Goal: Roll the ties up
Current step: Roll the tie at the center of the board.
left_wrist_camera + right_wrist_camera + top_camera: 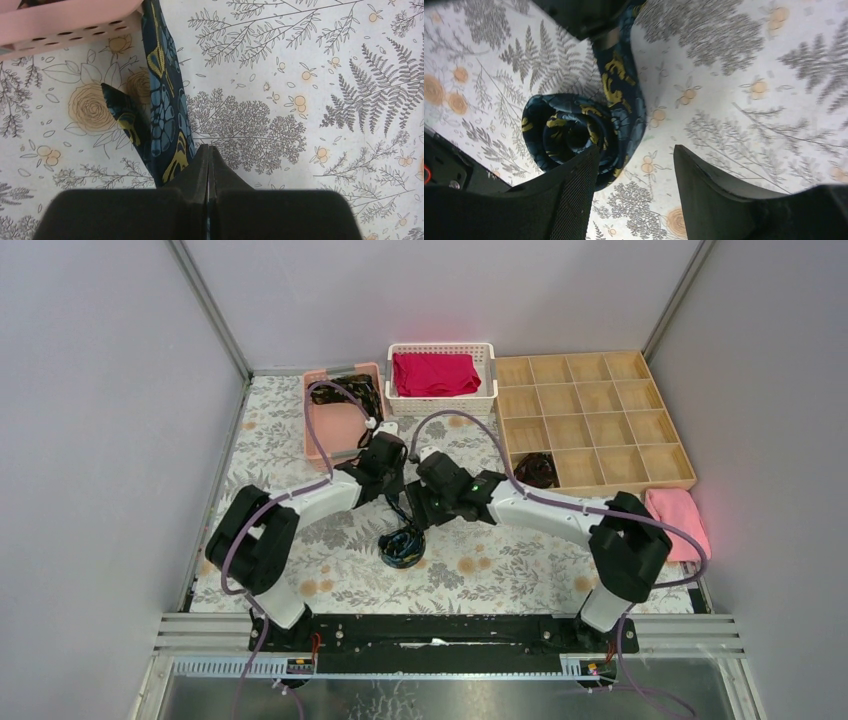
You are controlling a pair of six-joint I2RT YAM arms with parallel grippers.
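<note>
A dark tie with blue and gold pattern lies on the floral table cloth, partly wound into a coil [403, 545] that also shows in the right wrist view [574, 131]. Its free strip [620, 75] runs up toward my left gripper. My right gripper [422, 508] [634, 156] is open; its left finger overlaps the coil's near edge and the right finger stands apart over bare cloth. My left gripper [387, 478] [208, 150] is shut, with nothing seen between the jaws. The tie strip [167, 112] passes beside and under its left finger. A rolled tie [537, 470] sits in the wooden tray.
A pink basket [335, 430] holding more dark ties [357, 390] stands at the back left; its rim shows in the left wrist view [65, 22]. A white basket [440, 400] holds red cloth. The wooden compartment tray [600, 420] is at the right, with a pink towel [676, 520] near it.
</note>
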